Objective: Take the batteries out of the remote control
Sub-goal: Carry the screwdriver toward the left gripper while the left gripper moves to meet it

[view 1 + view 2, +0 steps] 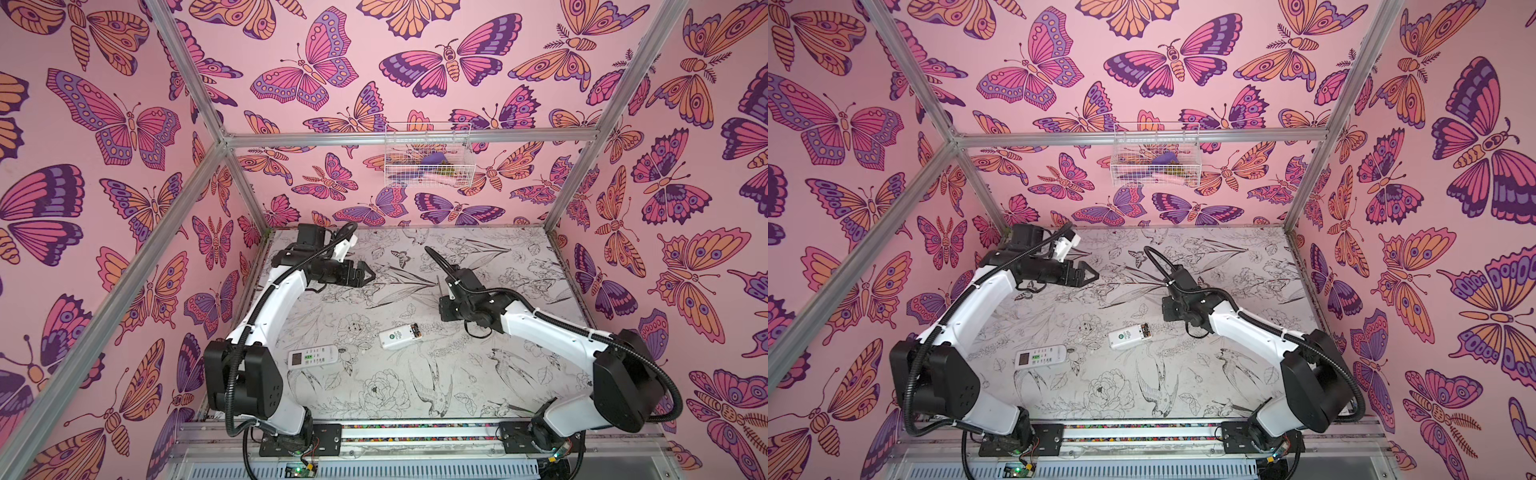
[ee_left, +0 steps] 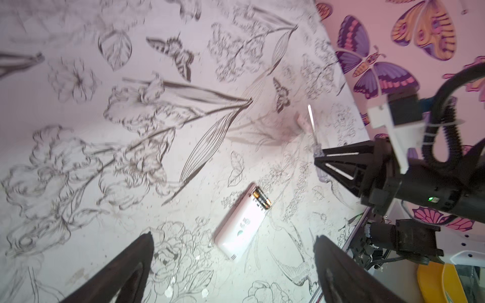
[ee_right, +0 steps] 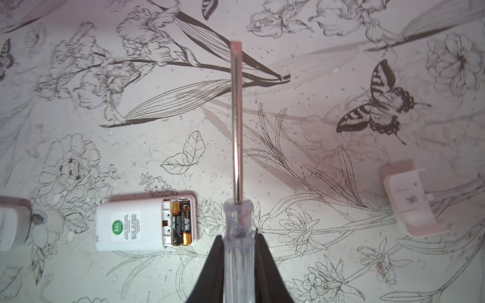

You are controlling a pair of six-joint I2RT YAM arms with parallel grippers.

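The batteries (image 3: 181, 223) in the open remote control (image 3: 128, 223) lie beside the right gripper (image 3: 238, 236), parallel to the screwdriver (image 3: 236, 118) it clamps; the left gripper (image 2: 233, 235), spread empty, is farther

The tabletop (image 1: 457, 386) wore a matt printed sheet, paper-like and speckled with grit. The screwdriver (image 3: 237, 131) had a polished, mirror-bright metal shaft and a clear, smooth plastic handle. The right gripper (image 3: 238, 234) pinching it showed matt black plastic fingers (image 3: 212, 272). The open remote (image 3: 131, 223) near the tabletop's middle was smooth white plastic with a slight sheen and a paper-like label. Its batteries (image 3: 181, 223) looked glossy black with shiny gold ends. The cover (image 3: 409, 202) was satin white plastic. The remote (image 1: 313, 356) nearer the left edge was similar white plastic. The frame (image 1: 411, 136) was brushed metal, the basket (image 1: 392, 166) white-coated wire, the walls (image 1: 104, 208) matt print.
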